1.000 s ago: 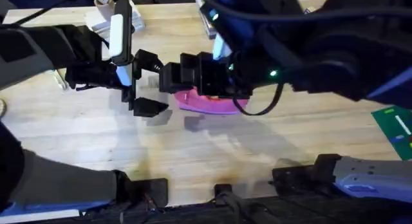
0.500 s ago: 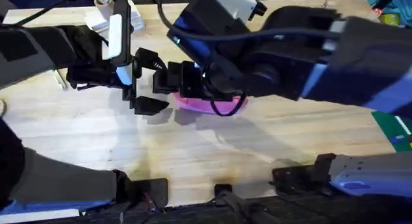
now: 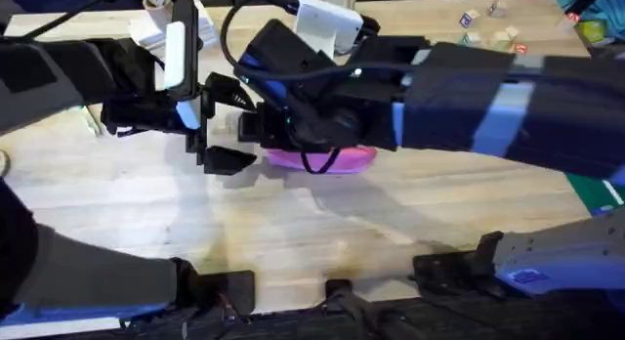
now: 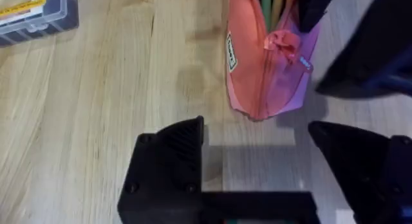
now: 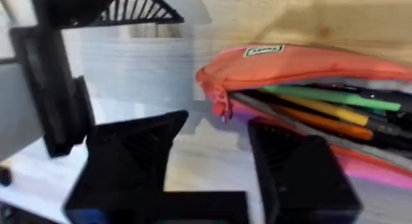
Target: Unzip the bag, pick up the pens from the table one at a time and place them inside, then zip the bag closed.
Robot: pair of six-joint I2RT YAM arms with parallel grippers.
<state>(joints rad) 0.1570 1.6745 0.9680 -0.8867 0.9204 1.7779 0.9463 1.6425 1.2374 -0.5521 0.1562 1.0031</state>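
The pink bag (image 3: 337, 161) lies mid-table, mostly covered by my right arm. Its end (image 4: 264, 63) faces my left gripper (image 4: 257, 153), which stands open a little short of it, with nothing between the fingers. In the overhead view the left gripper (image 3: 223, 123) is just left of the bag. The bag's mouth (image 5: 302, 76) gapes open, with a green pen (image 5: 328, 95) and an orange pen (image 5: 322, 118) lying inside. The zipper pull (image 5: 222, 107) hangs at the bag's end, just beyond my open right gripper (image 5: 215, 159).
A clear plastic box (image 4: 32, 15) sits on the wooden table (image 3: 293, 233) off to one side of the left gripper. White items (image 3: 156, 32) lie at the back left and small blocks (image 3: 488, 27) at the back right. A green object (image 3: 601, 193) is at the right edge.
My right arm has swung further over the bag and now hides more of it. The left arm has stayed where it was.
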